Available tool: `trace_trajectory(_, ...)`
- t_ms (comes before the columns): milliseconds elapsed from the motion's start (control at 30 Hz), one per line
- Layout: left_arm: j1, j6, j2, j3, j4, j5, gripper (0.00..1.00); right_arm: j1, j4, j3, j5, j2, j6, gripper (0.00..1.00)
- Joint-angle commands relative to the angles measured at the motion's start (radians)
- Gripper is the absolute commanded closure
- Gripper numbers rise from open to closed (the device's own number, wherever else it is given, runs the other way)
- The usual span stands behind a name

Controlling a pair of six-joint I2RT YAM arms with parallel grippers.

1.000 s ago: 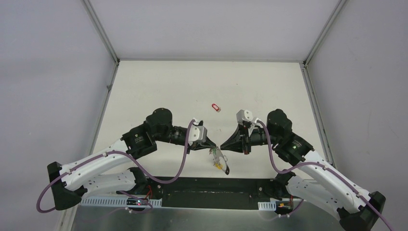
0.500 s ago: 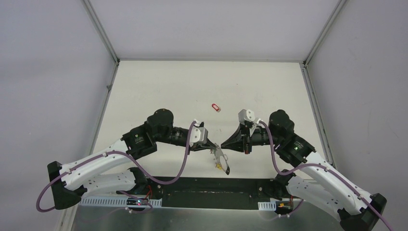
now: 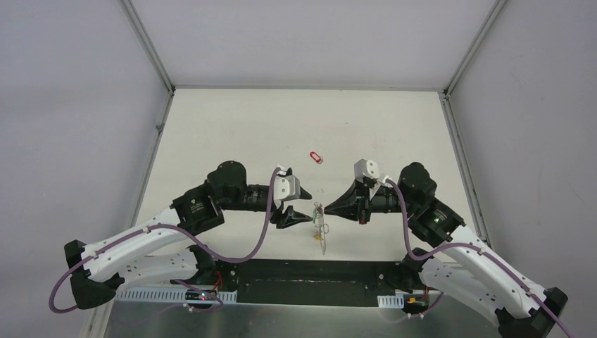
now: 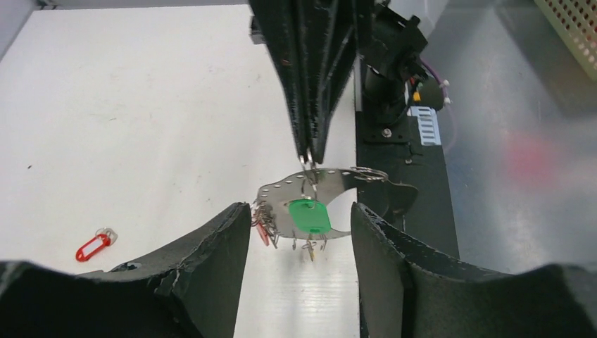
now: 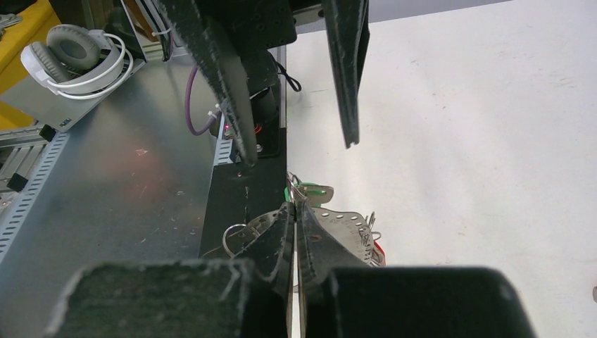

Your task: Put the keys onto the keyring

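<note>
The keyring (image 4: 331, 184) hangs in the air between the two arms, above the near part of the counter (image 3: 281, 120). In the left wrist view it reads as a curved metal piece with small holes along its edge. A green-tagged key (image 4: 310, 216) and a few more small keys dangle from it and seem to be threaded on already. The right tool (image 4: 310, 156) is clamped tight on the green-tagged key's thin wire ring and carries all the keyring's weight. The left tool (image 4: 301, 211) stands open, one finger on either side of the hanging bunch and touching none of it.

One red-tagged key (image 3: 316, 156) lies alone on the counter, farther out and well apart from the keyring. It is probably the next to go on. To do that well, the left tool should back straight off so its fingers do not brush the dangling keys and set them swinging. The right tool should hold the keyring level and firm, with the open end facing the left arm.
</note>
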Motion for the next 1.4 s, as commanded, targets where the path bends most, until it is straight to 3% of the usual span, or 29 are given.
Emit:
trace_trajectory(0, -0.01, -0.129, -0.028, 0.008, 0.086, -0.098, 0.47, 0.002, 0.084, -0.007, 0.009, -0.031, 0.009, 1.0)
trace_trajectory(233, -0.01, -0.26, 0.01, -0.016, 0.169, -0.089, 0.59, 0.002, 0.092, -0.008, 0.0, -0.032, 0.009, 1.0)
trace_trajectory(467, -0.009, -0.285, 0.054, -0.014, 0.217, -0.027, 0.61, 0.002, 0.095, -0.01, 0.001, -0.034, 0.009, 1.0)
trace_trajectory(567, -0.009, -0.286, 0.066, -0.01, 0.235, -0.011, 0.71, 0.002, 0.094, -0.012, 0.003, -0.035, 0.009, 1.0)
trace_trajectory(700, -0.01, -0.3, 0.077, -0.013, 0.234, -0.006, 0.77, 0.002, 0.096, -0.013, 0.009, -0.036, 0.009, 1.0)
trace_trajectory(800, -0.01, -0.315, 0.084, -0.014, 0.219, -0.008, 0.77, 0.002, 0.096, -0.014, 0.01, -0.036, 0.009, 1.0)
trace_trajectory(967, -0.01, -0.338, 0.082, -0.011, 0.163, -0.042, 0.66, 0.002, 0.097, -0.013, 0.015, -0.036, 0.009, 1.0)
trace_trajectory(1200, -0.009, -0.339, 0.087, -0.013, 0.134, -0.042, 0.8, 0.002, 0.102, -0.014, 0.014, -0.029, 0.009, 1.0)
trace_trajectory(1367, -0.01, -0.334, 0.094, -0.016, 0.113, -0.054, 0.75, 0.002, 0.11, -0.015, 0.013, -0.029, 0.009, 1.0)
